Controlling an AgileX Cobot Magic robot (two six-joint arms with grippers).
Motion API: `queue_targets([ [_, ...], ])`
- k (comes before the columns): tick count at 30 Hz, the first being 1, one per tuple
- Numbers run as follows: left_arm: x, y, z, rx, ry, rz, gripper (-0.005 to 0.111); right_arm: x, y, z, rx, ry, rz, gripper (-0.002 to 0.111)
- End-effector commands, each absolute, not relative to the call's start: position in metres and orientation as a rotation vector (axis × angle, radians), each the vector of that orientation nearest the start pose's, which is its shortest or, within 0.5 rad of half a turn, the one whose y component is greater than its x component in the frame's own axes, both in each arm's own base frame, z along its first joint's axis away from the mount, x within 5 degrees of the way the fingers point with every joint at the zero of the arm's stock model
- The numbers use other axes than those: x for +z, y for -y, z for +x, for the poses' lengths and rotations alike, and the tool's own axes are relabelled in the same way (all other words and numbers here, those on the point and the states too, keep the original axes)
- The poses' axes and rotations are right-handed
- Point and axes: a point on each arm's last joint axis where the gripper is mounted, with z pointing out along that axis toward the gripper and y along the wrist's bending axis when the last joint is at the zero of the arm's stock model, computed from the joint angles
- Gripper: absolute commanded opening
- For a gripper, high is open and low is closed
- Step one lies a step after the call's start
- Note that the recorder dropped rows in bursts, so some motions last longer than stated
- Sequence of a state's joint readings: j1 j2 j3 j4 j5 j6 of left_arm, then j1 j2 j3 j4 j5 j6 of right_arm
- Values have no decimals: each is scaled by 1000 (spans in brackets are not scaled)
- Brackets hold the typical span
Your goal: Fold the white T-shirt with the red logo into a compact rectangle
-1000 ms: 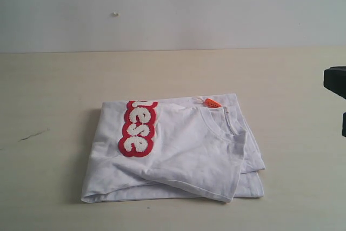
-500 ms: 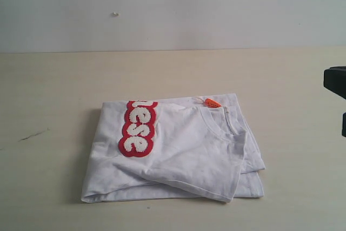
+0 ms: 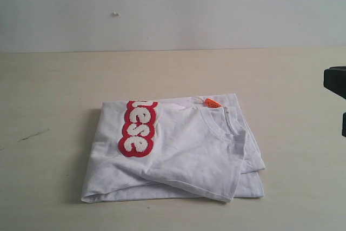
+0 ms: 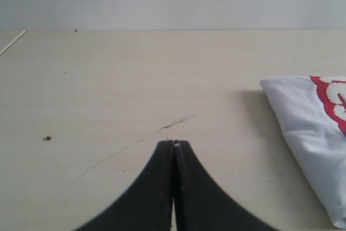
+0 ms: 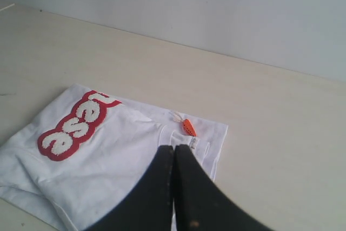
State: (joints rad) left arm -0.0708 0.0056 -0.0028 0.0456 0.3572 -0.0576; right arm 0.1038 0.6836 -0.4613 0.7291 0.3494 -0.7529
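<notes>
Reading left to right: your left claw (image 4: pixel 173 143), pinched together and empty, sits clear of the white T-shirt (image 3: pixel 173 150), folded on the counter (image 3: pixel 48 79), red logo (image 3: pixel 139 128) up; your right claw (image 5: pixel 173 147) is likewise closed, empty. Snagging the loose top flap (image 3: pixel 216 169) could spring the fold open.

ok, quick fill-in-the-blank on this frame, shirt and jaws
1. The white T-shirt lies ____ into a rough rectangle on the table.
2. The fuzzy white logo has a ____ outline.
3. The small tag on the shirt is ____.
4. Left and right jaws are both ____.

Missing words: folded; red; orange; shut.
</notes>
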Motion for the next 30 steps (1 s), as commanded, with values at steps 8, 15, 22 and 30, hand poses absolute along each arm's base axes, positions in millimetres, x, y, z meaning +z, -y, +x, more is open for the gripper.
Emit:
queue_targets([
  [8, 181, 4, 53, -99, -1840, 3, 0, 285, -35, 134, 256, -1938, -305, 0],
  [15, 181, 4, 53, -101, -1840, 2, 0, 285, -35, 134, 256, -1938, -305, 0],
  [22, 181, 4, 53, -101, -1840, 2, 0, 285, -35, 134, 256, -1938, -305, 0],
  [30, 181, 4, 53, -101, -1840, 2, 0, 287, -38, 132, 292, -1917, -305, 0],
])
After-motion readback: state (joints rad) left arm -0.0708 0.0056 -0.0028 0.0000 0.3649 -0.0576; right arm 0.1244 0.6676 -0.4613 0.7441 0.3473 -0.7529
